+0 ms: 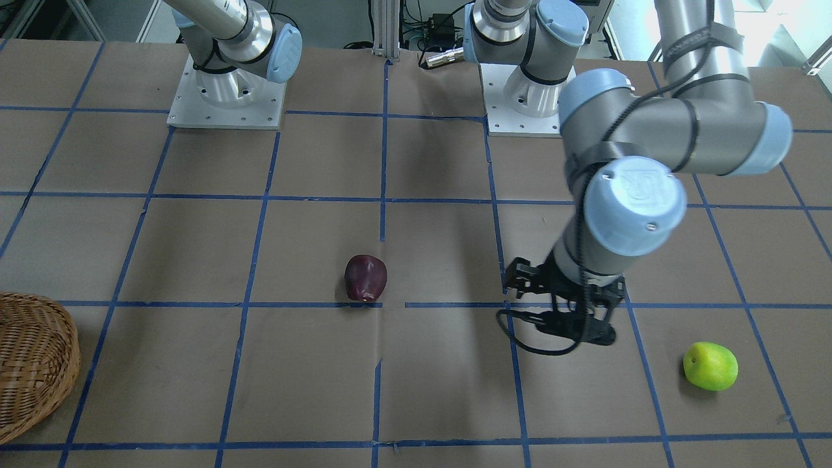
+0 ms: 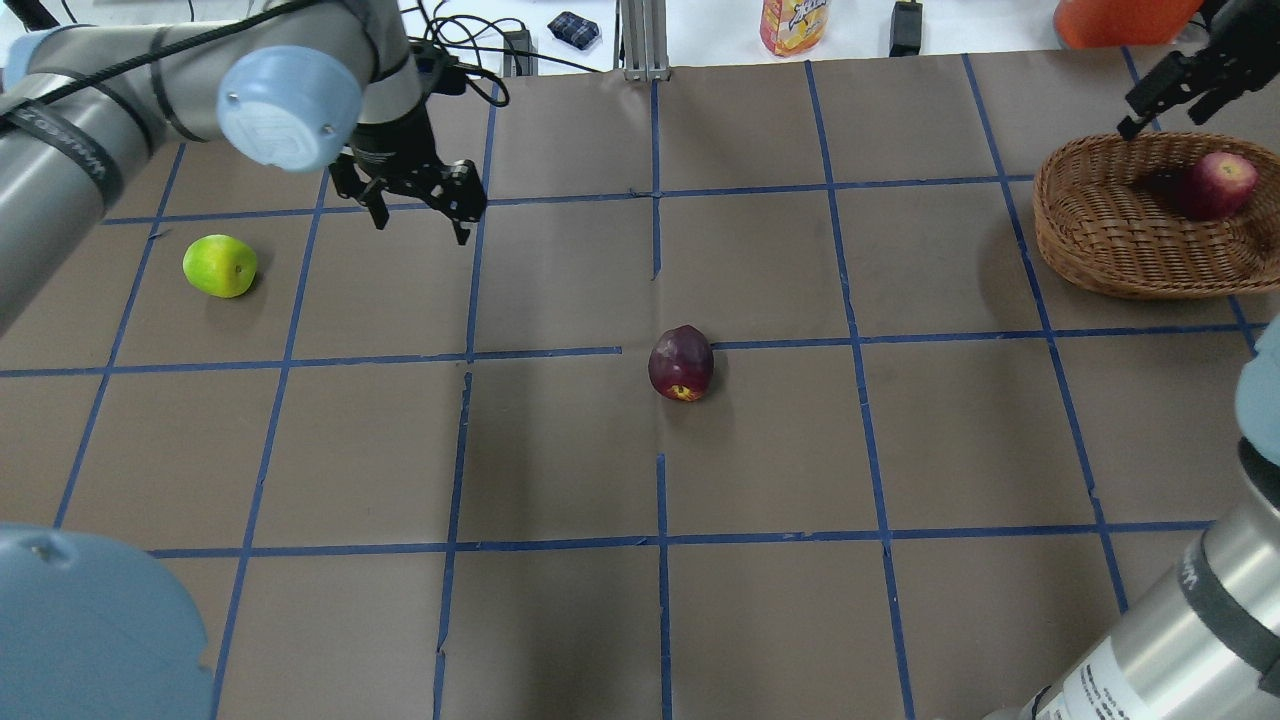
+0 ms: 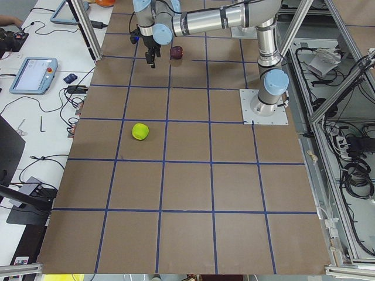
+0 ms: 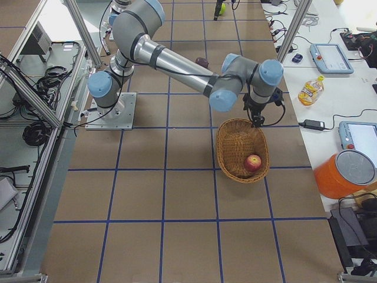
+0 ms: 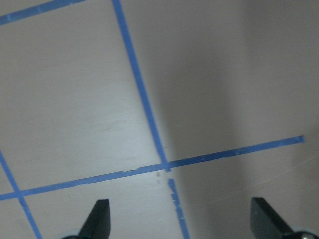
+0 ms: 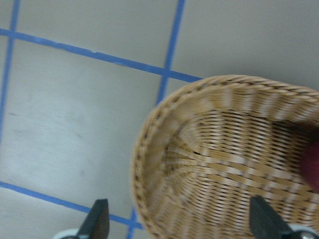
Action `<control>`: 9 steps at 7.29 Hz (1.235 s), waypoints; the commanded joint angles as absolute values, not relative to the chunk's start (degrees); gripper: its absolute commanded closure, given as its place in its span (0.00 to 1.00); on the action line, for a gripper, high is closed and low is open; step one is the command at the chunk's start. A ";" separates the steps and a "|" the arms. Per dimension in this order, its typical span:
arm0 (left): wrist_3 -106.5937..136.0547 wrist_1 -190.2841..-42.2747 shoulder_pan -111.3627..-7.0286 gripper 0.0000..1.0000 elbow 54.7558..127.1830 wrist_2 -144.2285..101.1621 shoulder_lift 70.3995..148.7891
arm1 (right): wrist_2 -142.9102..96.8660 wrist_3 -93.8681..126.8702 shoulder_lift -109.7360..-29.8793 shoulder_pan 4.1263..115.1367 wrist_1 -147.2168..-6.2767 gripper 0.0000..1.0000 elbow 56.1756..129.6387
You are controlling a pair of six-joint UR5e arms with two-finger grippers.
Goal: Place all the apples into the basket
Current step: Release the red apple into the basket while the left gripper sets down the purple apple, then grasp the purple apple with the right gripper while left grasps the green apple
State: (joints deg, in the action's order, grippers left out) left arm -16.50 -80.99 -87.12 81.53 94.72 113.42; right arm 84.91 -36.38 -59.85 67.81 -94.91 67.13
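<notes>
The lime green apple (image 2: 220, 266) lies on the table's left part, also seen in the front view (image 1: 710, 366). The dark maroon apple (image 2: 681, 363) lies near the table's middle (image 1: 365, 278). The red apple (image 2: 1215, 185) lies inside the wicker basket (image 2: 1100, 240) at the far right (image 4: 253, 162). My left gripper (image 2: 420, 228) is open and empty, hovering to the right of and nearer me than the green apple; its wrist view (image 5: 182, 221) shows only bare table. My right gripper (image 2: 1165, 105) is open and empty above the basket's far rim (image 6: 149, 149).
The two arm bases (image 1: 227, 97) stand at the table's robot side. A yellow bottle (image 2: 795, 25) and an orange container (image 2: 1110, 15) sit beyond the far edge. Blue tape lines grid the brown tabletop. The basket's edge shows at the front view's left (image 1: 39, 364).
</notes>
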 commanded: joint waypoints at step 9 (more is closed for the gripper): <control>-50.28 -61.28 -65.22 0.00 77.07 94.66 129.63 | 86.92 20.57 -62.14 110.13 -115.63 0.00 92.69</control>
State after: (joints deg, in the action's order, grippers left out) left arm -49.94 -63.19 -65.81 76.53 94.76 128.64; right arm 86.87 20.50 -62.11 109.42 -110.03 88.09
